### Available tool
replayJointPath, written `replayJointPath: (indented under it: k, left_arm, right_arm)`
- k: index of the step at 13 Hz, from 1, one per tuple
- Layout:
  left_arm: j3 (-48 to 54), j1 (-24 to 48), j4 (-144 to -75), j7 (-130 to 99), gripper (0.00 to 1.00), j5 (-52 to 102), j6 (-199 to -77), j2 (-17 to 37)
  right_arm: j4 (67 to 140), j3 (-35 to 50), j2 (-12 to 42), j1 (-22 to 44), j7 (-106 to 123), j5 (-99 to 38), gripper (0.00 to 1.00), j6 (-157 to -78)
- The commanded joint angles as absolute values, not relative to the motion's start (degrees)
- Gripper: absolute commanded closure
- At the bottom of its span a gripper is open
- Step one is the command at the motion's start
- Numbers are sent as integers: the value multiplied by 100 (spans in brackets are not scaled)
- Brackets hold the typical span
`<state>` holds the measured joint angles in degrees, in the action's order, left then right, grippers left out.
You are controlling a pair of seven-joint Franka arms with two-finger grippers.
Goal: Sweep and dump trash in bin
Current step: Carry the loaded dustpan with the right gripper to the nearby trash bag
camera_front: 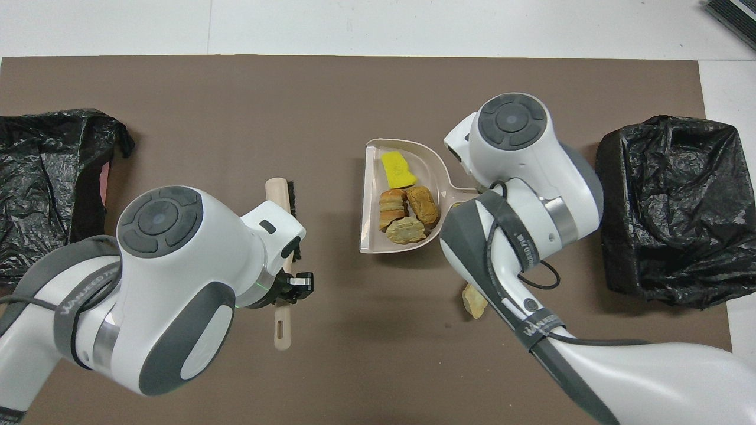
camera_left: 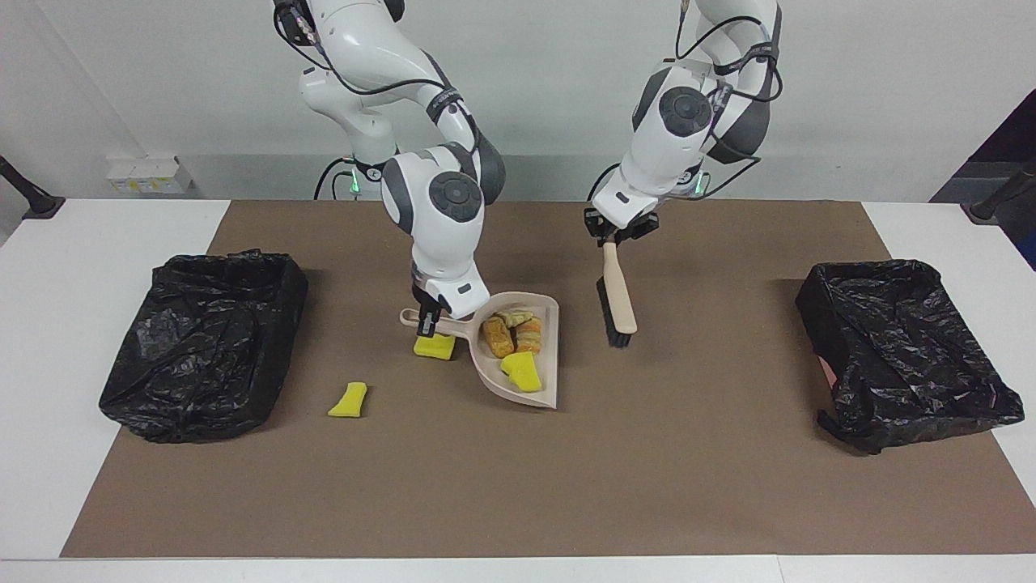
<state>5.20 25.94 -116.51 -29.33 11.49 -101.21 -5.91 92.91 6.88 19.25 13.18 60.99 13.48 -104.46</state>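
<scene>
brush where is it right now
The brush is held roughly level in the left pincer, lifted over the brown mat, beside the dustpan toward the left arm's end of the table.

Two black-lined bins (camera_left: 202, 344) (camera_left: 902, 352) sit on the brown mat (camera_left: 688, 470), one near each short edge of it. One beige dustpan (camera_left: 544, 389) is at the mat's middle, and one beige brush (camera_left: 617, 301) is beside it. Trash: three yellow spongy chunks (camera_left: 523, 372) (camera_left: 434, 346) (camera_left: 349, 400) and four tan-to-orange bread-like lumps (camera_front: 423, 205) (camera_front: 392, 206) (camera_front: 405, 231) (camera_front: 473, 301), seven bits in all. Four of them lie in the dustpan: one yellow chunk and three lumps.
</scene>
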Motion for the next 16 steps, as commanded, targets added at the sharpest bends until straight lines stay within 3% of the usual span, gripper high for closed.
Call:
replayJointPath:
  k: [1,8,16]
  left_arm:
    - [580,3004,-12530,-3322,100,1055,-10552,-1123]
    - [598,3744,-13657,-3656,100,1081,-11942,-905]
    - [598,3937,-13658,-3911,100,1134,-12331,-642]
  right_arm:
    - [9255,738,1636,732,6958,907,100,-10275]
    - [8746,703,1556,-482,8689,738,100,-9651]
    - [8710,344,1406,-1897,11115,983,100,-9509]
